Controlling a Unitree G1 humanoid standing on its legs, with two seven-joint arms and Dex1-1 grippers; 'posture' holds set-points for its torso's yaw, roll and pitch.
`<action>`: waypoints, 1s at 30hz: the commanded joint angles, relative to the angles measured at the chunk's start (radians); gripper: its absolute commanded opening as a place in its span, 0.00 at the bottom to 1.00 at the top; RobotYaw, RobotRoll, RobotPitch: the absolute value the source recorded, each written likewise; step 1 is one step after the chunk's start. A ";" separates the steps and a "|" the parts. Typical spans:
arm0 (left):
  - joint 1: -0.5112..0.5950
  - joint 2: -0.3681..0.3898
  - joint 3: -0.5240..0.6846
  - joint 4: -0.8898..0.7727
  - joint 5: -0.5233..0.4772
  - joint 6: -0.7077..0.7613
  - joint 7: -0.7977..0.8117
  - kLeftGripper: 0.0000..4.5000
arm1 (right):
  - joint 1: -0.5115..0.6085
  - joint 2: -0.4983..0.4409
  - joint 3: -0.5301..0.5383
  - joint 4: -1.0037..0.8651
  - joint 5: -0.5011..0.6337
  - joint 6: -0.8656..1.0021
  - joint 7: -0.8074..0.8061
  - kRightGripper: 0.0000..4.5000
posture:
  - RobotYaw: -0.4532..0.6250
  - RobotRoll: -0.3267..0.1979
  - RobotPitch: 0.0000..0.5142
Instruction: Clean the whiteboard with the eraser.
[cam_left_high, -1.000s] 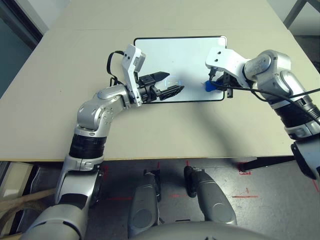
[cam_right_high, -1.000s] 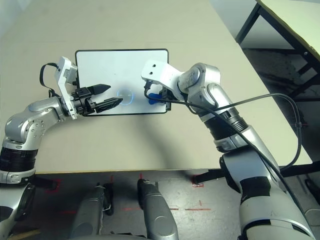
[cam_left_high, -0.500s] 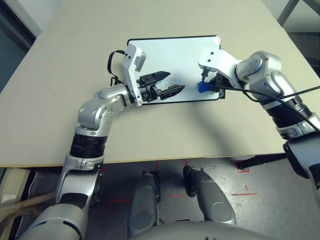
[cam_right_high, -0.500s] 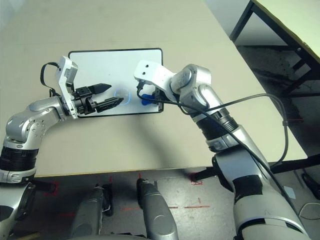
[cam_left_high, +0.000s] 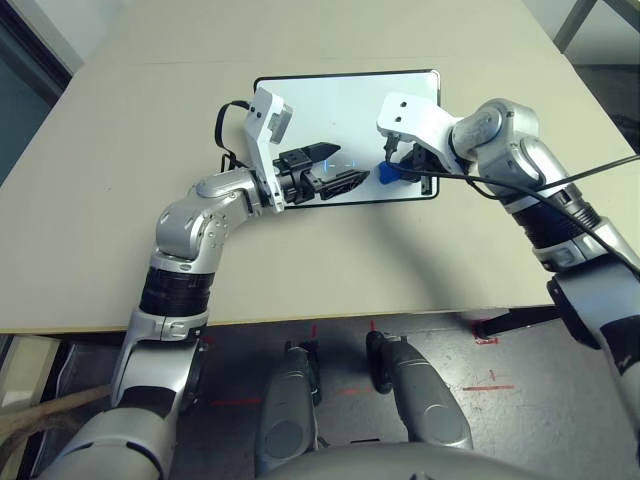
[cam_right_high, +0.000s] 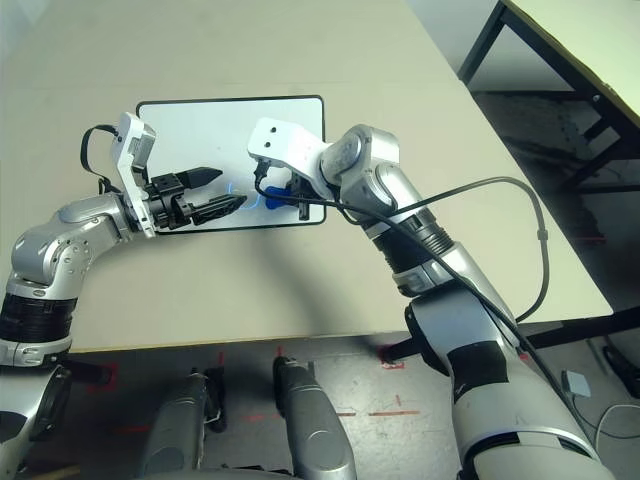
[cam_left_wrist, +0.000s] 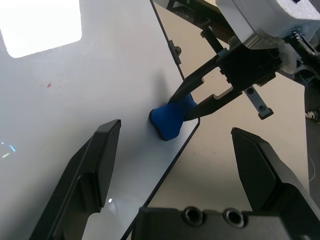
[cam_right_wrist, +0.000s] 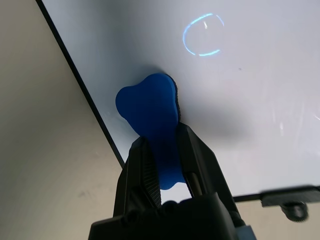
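On the tan desk (cam_left_high: 420, 270) lies the whiteboard (cam_left_high: 340, 100), flat and white with a thin black frame. Near its front edge sits the blue eraser (cam_right_wrist: 150, 112), pressed down on the board. The right tool (cam_right_wrist: 165, 165) pinches the eraser tight between its two black fingers (the blue block sticks out past the tips). Just beside it, over the board, hangs the left tool (cam_left_high: 338, 166), pointing toward the eraser with its fingers spread apart and nothing between them.
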 joint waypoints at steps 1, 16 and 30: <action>0.008 0.002 -0.003 -0.001 0.004 -0.002 -0.010 1.00 | 0.043 -0.053 0.007 0.013 -0.027 0.011 -0.005 0.15 | 0.29 0.62 0.49; -0.001 -0.006 -0.011 0.009 0.008 -0.008 -0.015 1.00 | 0.042 -0.086 0.010 0.022 -0.021 0.029 -0.012 0.15 | 0.29 0.62 0.49; 0.016 -0.006 0.039 -0.023 0.005 -0.046 0.025 1.00 | -0.079 -0.029 -0.083 -0.105 0.128 0.383 0.122 0.15 | 0.32 0.62 0.50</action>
